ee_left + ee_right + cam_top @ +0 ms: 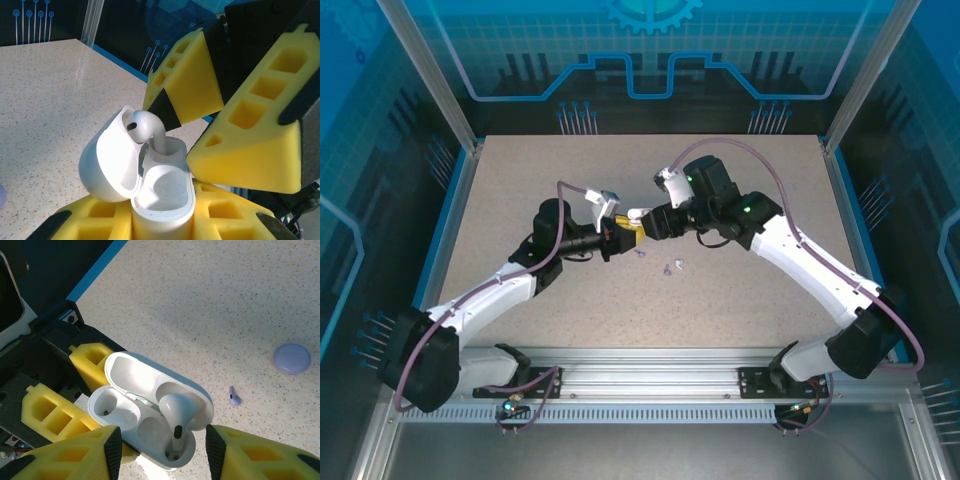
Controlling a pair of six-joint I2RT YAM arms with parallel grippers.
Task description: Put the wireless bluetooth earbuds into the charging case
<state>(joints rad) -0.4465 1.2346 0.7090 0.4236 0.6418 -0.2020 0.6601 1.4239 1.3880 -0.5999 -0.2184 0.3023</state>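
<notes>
Right tool (160, 455) spread, facing held case (135, 372).

The charging case's (162, 197) base was cut off by the left wrist view's lower edge. The earbud's (146, 125) stem end was hidden in its socket. The loose pieces (672, 267) seen from above were too small to be identified.

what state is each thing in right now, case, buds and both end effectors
charging case: lid open
inserted earbud: stem in one socket, head above the rim
other socket: empty
loose earbud: lying on the table
left end effector: shut on the charging case
right end effector: open, straddling the inserted earbud
</notes>
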